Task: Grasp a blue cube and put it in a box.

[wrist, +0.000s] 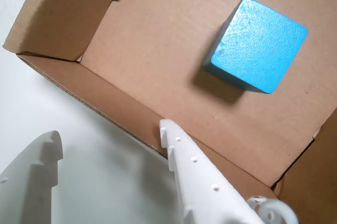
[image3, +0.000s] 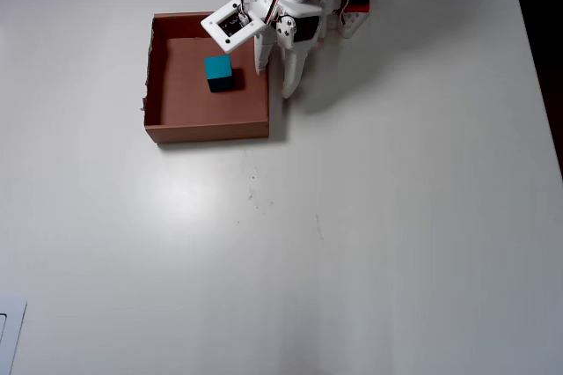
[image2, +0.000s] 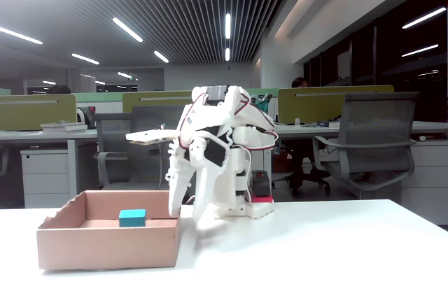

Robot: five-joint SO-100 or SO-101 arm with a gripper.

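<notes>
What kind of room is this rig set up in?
Most likely an open-plan office: the fixed view shows rows of desks with green partitions, a mesh office chair and strip ceiling lights behind the white table.

No text, label, brand, number or sign can be read in any view: the box [wrist: 158,34], the blue cube [wrist: 258,45] and the white gripper [wrist: 110,148] all show plain, unmarked surfaces.

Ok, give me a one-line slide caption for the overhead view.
Blue cube resting inside the cardboard box, open empty claw straddling the box's right wall.
</notes>
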